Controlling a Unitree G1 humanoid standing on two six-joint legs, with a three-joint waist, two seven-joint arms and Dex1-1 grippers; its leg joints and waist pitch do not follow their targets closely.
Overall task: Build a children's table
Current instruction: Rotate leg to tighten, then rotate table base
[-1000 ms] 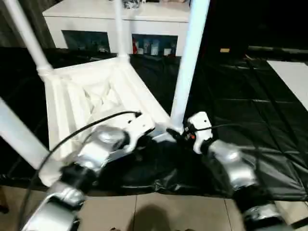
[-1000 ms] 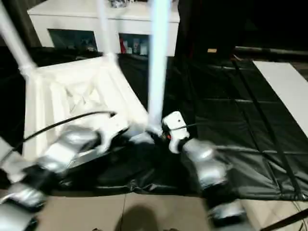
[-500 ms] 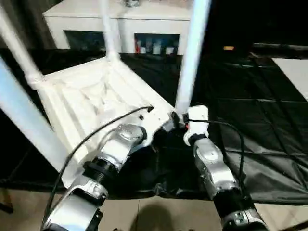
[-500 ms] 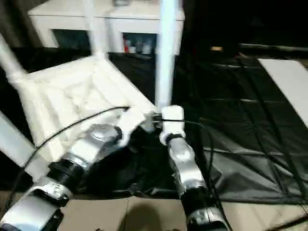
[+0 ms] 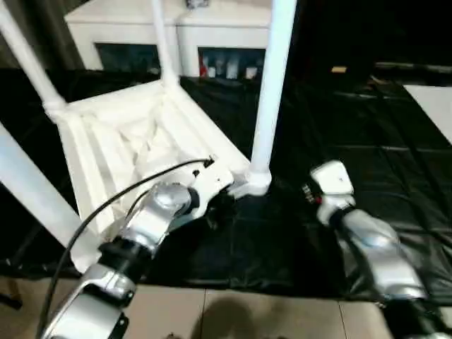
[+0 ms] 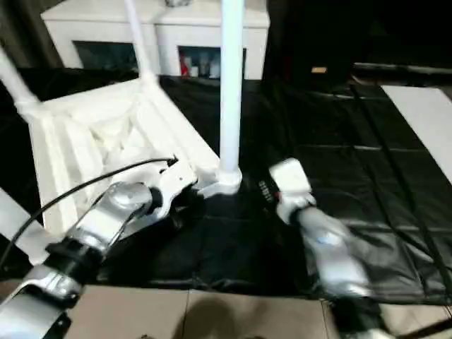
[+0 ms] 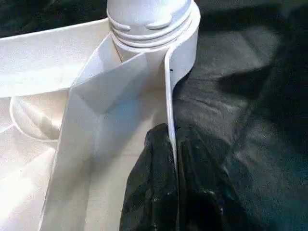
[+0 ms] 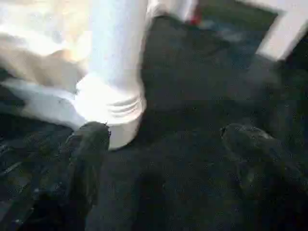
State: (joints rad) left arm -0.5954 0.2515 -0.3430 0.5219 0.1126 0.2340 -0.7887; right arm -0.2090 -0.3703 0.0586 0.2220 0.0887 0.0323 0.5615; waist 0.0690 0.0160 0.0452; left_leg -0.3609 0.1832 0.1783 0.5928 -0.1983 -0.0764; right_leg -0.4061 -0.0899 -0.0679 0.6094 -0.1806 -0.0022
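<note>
your children's table (image 5: 134, 138) lies upside down on the black-covered work table (image 5: 367, 134), at about ten o'clock in the head view, ribbed underside up and legs rising from the corner sockets. at nine o'clock one leg (image 5: 32, 194) slants past the edge; two more stand at the far corners. your left gripper (image 7: 175, 192) sits at about seven o'clock, pinched tight on the thin rim of the tabletop, one black finger each side, just below the near corner socket (image 5: 256, 182). the near leg (image 5: 272, 78) stands upright in that socket. your right gripper (image 8: 173, 159), at four o'clock, has its fingers spread wide, holding nothing, just beside the socket and not touching it. a white cabinet (image 5: 180, 35) stands at twelve o'clock.
</note>
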